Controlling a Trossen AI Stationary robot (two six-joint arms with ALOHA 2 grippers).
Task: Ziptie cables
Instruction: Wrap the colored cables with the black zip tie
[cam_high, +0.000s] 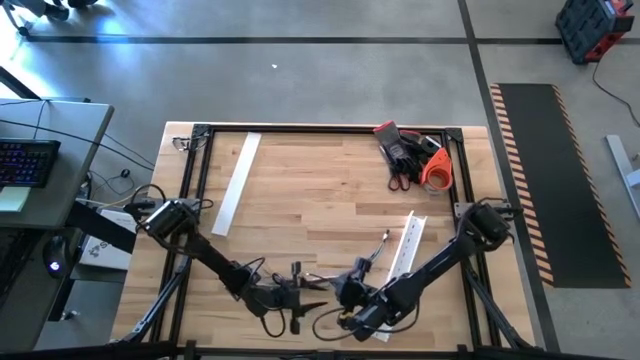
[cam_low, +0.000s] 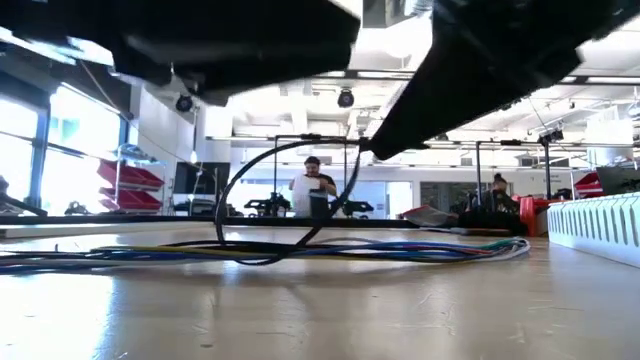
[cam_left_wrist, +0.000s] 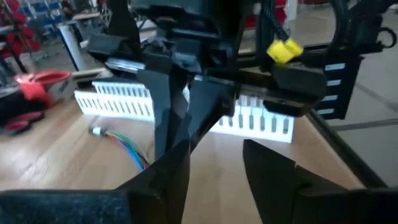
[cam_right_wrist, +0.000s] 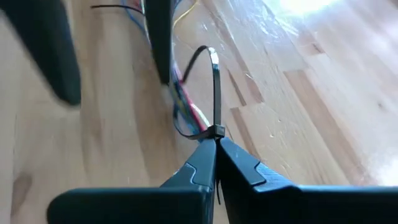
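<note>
Hovering low over the bench (cam_high: 330, 170), the left tool (cam_high: 296, 297) has its fingers partly apart, gripping nothing visible. Just beside it, the right tool (cam_right_wrist: 216, 155) is clamped on a black zip tie (cam_right_wrist: 216, 93) looped around the cables (cam_right_wrist: 186, 112) lying on the bench right ahead of its fingertips.

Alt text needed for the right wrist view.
The right gripper pinches a thin black zip tie looped around a bunch of thin multicoloured cables on the light wooden table; two other dark fingers stand beyond.
</note>
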